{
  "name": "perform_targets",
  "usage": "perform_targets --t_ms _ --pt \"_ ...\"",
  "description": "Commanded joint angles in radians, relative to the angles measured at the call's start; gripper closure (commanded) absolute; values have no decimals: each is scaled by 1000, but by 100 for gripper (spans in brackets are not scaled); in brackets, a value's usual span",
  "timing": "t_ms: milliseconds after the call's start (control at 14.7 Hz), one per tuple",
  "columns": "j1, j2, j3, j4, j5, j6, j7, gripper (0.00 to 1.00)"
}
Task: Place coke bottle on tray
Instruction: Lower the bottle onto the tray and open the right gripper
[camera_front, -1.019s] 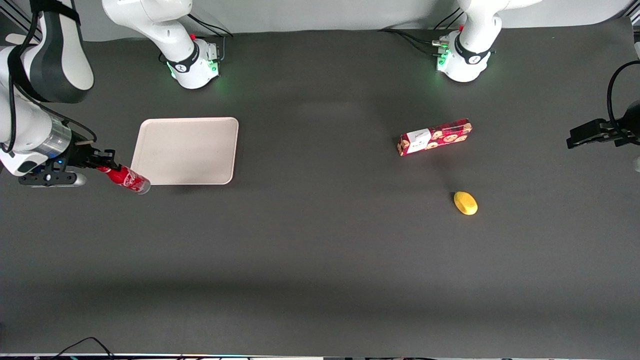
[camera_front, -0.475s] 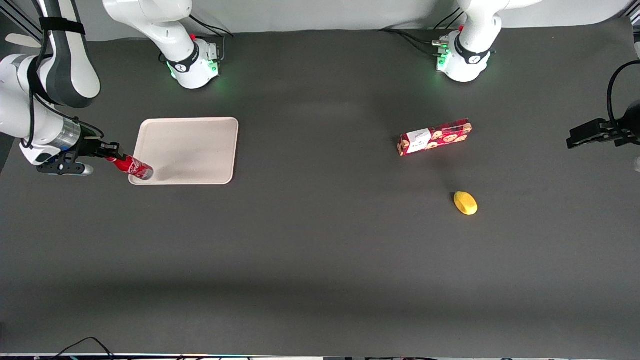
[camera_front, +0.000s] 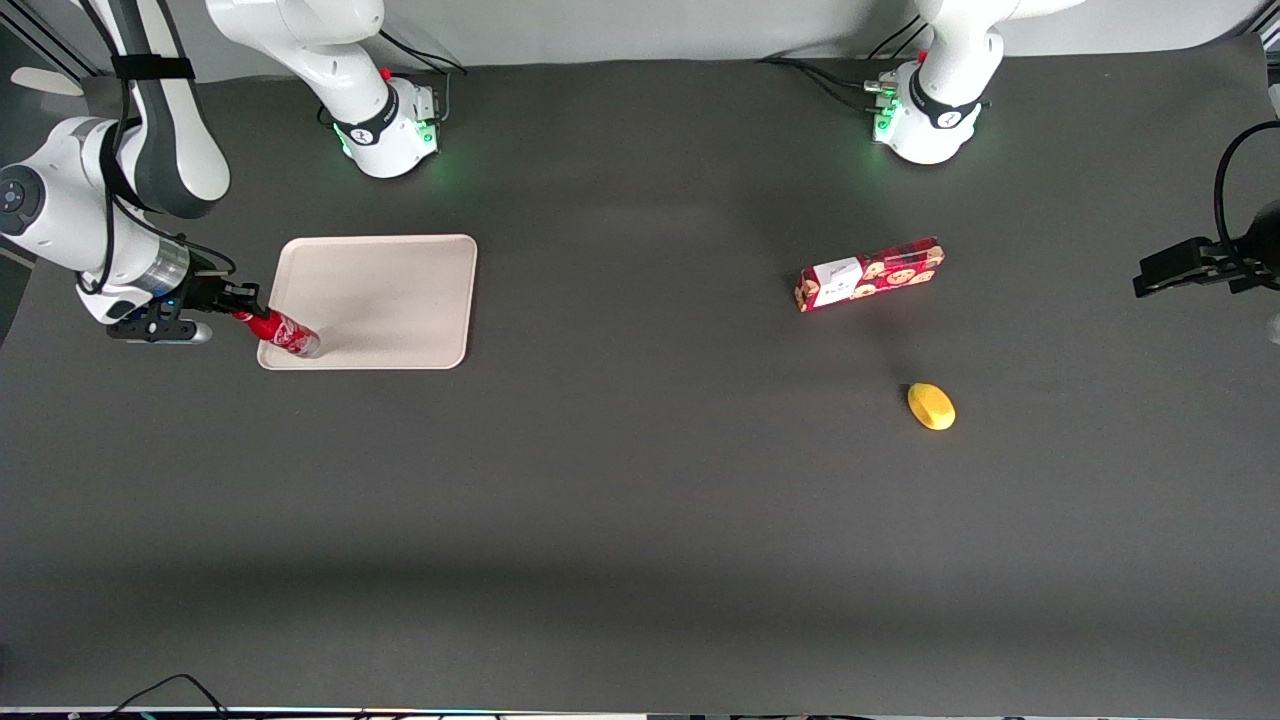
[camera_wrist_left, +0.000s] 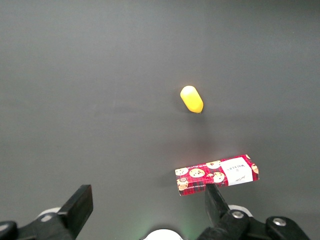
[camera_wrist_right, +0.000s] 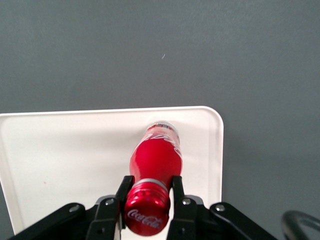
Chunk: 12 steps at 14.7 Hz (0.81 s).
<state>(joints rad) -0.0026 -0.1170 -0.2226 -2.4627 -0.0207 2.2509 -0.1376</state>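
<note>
Gripper (camera_wrist_right: 148, 200) clamps the slim red bottle (camera_wrist_right: 155, 160) at its neck; clear base below, over the smooth cream tray's (camera_wrist_right: 60, 150) rounded corner, probably touching.

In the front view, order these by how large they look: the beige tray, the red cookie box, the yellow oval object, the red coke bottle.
1. Beige rectangular tray
2. Red cookie box
3. Red coke bottle, held in the hand
4. Yellow oval object, close to the bottle in size
</note>
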Motion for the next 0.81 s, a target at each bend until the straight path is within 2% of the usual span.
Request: perform_targets --t_ms 0,204,611,679,747 --pt "-29 -38 0 -38 -53 13 -42 100" --pt "-39 -39 -1 -42 -79 12 -43 100" --pt "-54 -10 -3 -36 -76 10 -37 99" --pt "-56 -4 -3 -36 -73 15 -34 37" --pt "-56 -4 -4 -35 -71 15 -34 31"
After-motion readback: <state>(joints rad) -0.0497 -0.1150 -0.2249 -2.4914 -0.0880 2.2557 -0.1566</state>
